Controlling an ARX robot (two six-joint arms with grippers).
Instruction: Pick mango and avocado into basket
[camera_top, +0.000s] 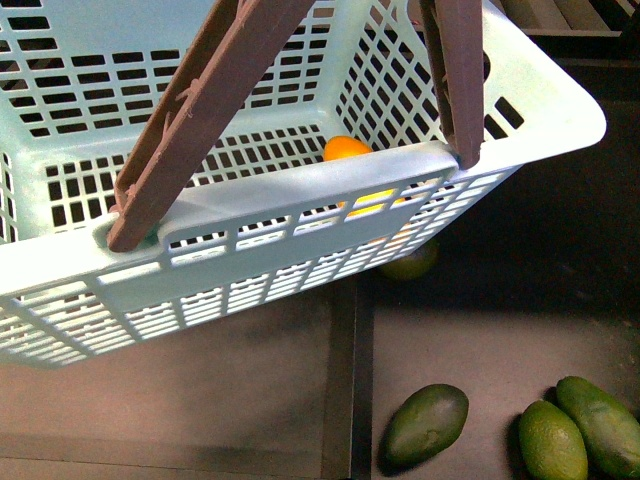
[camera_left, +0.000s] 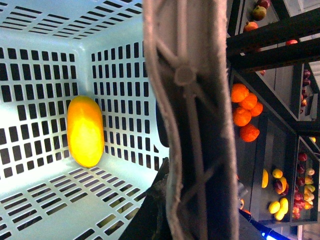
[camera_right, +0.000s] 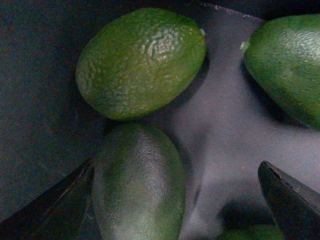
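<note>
**Front view.** The basket (camera_top: 300, 195) fills the upper frame, tilted and cut off at the top and left edges. Its two swing handles (camera_top: 190, 120) stand raised and run out of frame. The mango (camera_top: 347, 148) lies inside against the near wall; only an orange cap shows above the rim, with yellow patches through the slots. A greenish fruit (camera_top: 412, 262) is mostly hidden under the basket's lower edge. The avocado (camera_top: 427, 422) lies outside the basket on the dark worktop (camera_top: 200, 400). Two brighter green fruits (camera_top: 552, 442) touch one another to its right, the outer one cut by the frame. Neither arm appears.

**Left wrist view.** The mango (camera_left: 85, 131) is seen whole, resting where the slotted floor meets a wall. One handle (camera_left: 192, 125), very close and blurred, blocks the middle. The left end effector cannot be made out, so whether it is clenched cannot be told. Only this view shows background shelves with oranges (camera_left: 245, 112) and small yellow and red fruits (camera_left: 280, 192).

**Right wrist view.** The right end effector (camera_right: 176, 165) is released, its fingers (camera_right: 50, 210) spread wide and grasping nothing. Between them, just beside one finger, lies a dark matte green fruit (camera_right: 137, 185), cut off by the frame. A pebbled brighter fruit (camera_right: 142, 62) touches it, and another green fruit (camera_right: 285, 65) lies apart. Whether these are the front view's fruits cannot be told.
</note>
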